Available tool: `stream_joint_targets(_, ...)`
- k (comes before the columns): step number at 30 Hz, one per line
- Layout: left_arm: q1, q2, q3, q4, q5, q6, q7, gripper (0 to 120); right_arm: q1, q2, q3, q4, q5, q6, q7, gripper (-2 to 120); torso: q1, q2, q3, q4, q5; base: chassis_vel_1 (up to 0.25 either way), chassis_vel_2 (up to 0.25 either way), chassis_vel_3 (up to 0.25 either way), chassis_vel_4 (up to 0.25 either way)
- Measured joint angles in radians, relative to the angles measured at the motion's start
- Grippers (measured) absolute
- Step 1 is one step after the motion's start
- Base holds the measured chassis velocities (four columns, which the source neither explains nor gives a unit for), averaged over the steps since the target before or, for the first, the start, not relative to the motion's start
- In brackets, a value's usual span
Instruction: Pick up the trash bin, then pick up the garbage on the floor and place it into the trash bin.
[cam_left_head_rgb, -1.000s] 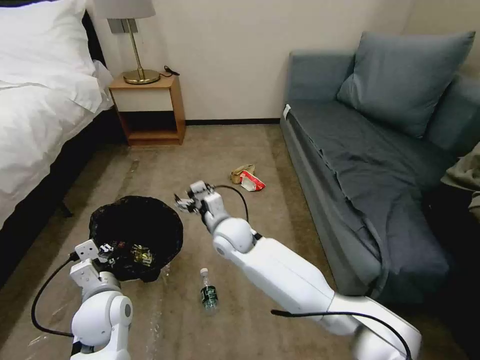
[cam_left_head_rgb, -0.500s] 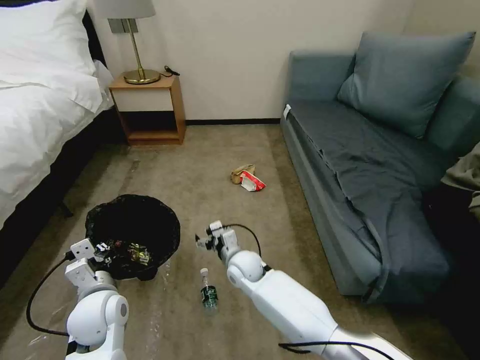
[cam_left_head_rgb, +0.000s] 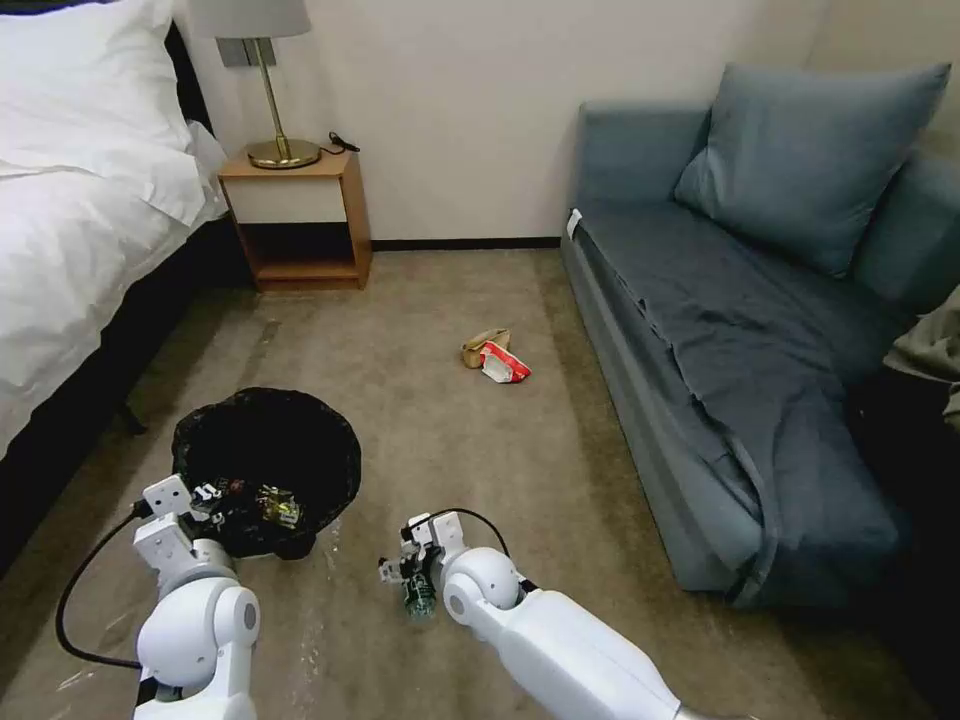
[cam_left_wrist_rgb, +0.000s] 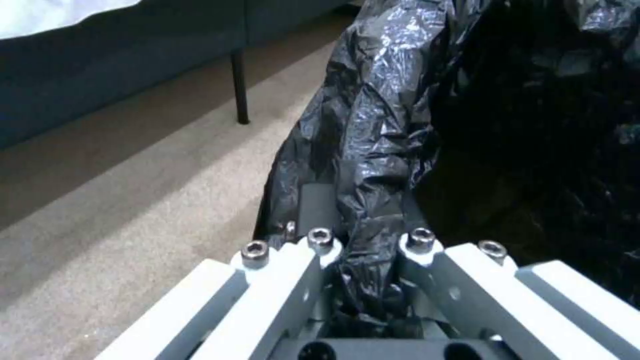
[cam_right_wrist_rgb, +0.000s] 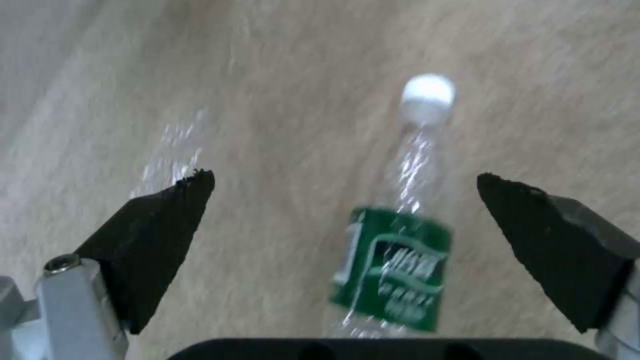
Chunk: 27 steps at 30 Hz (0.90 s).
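Head view: left gripper (cam_left_head_rgb: 205, 497) pinches the near rim of the round trash bin lined with crinkly black plastic bag (cam_left_head_rgb: 268, 452). Just right of the bin, right gripper (cam_left_head_rgb: 400, 570), jaws spread wide, hovers over the clear plastic bottle with green label and white cap (cam_right_wrist_rgb: 400, 235) lying on tan carpet (cam_left_head_rgb: 450, 420). Red-and-white packet (cam_left_head_rgb: 505, 362) and crumpled tan paper (cam_left_head_rgb: 483, 345) lie well beyond the bin.

Both arms are glossy white with rounded ball-like joints and looping black cables. The left gripper (cam_left_wrist_rgb: 363, 250) has white angled finger links fixed with silver hex-socket screws on a black base. The right gripper (cam_right_wrist_rgb: 347, 185) carries pointed black pads (cam_right_wrist_rgb: 157, 220) on silvery-grey finger mounts.
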Motion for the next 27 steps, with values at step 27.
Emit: stream_joint_targets(27,0.052,-0.018,0.0,-0.028,0.031,-0.024,0.002,4,0.007,0.116,-0.031,-0.291,-0.182,0.111,-0.109,100,0.0,0.0,0.0,0.0,0.0,0.0,0.0,0.0,0.0)
